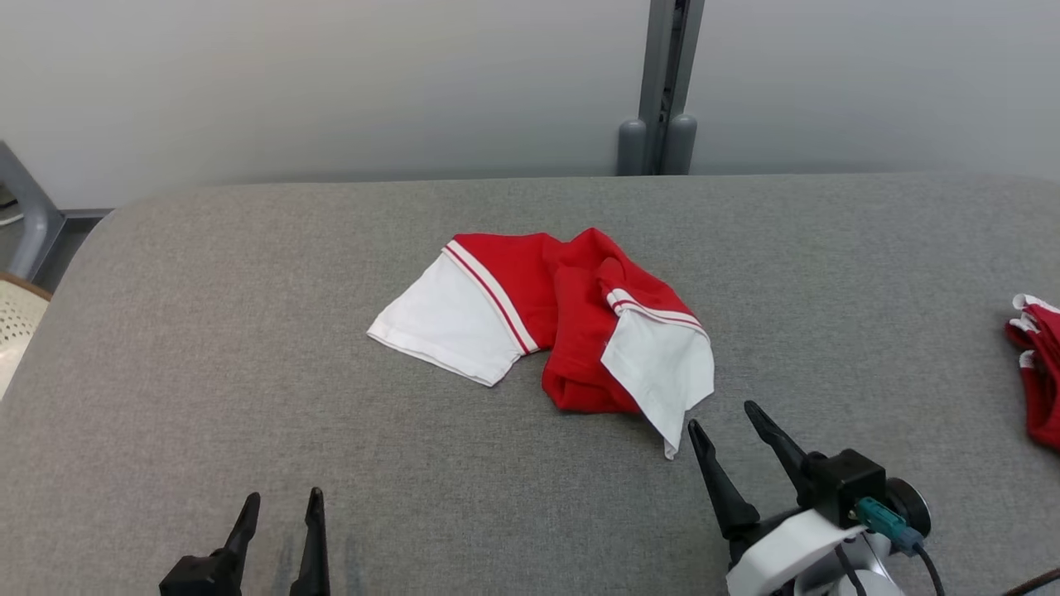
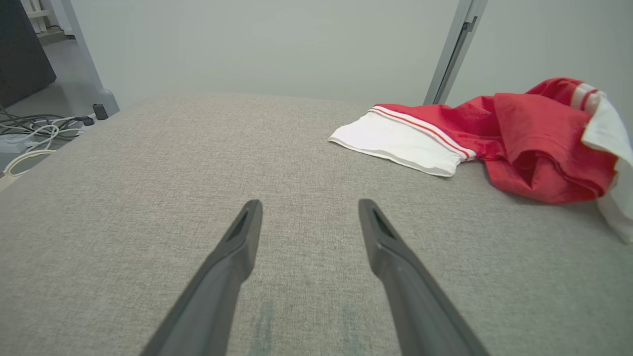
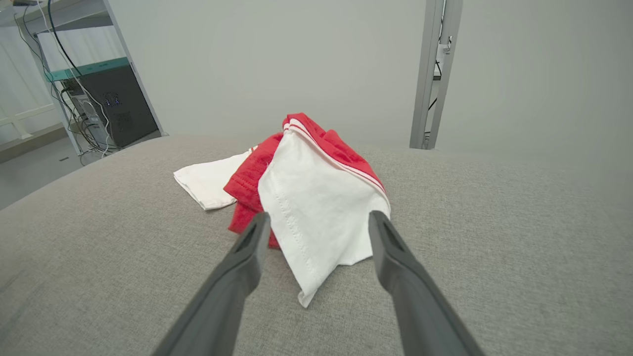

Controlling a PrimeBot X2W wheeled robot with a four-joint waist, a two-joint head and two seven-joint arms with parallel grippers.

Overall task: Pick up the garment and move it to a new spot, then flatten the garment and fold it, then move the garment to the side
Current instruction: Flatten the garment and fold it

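The garment [image 1: 571, 323] lies crumpled in the middle of the grey padded table [image 1: 248, 331]: a red shirt with two white sleeves spread out, striped at the seams. My right gripper [image 1: 722, 415] stands open just right of and below the nearer white sleeve, apart from it; in the right wrist view that sleeve of the garment [image 3: 316, 207] lies just beyond my open right gripper [image 3: 319, 220]. Near the front edge, well left of the cloth, my left gripper [image 1: 281, 499] is open and empty. From the left wrist, the garment [image 2: 519, 138] sits to the upper right of the left gripper [image 2: 309, 207].
A second, smaller red bundle with white edging [image 1: 1035, 364] lies at the table's right edge. A grey post [image 1: 662, 91] stands behind the table against the pale wall. A cream chair [image 1: 16, 319] shows at the far left, and cables [image 2: 34, 131] lie on the floor beside the table.
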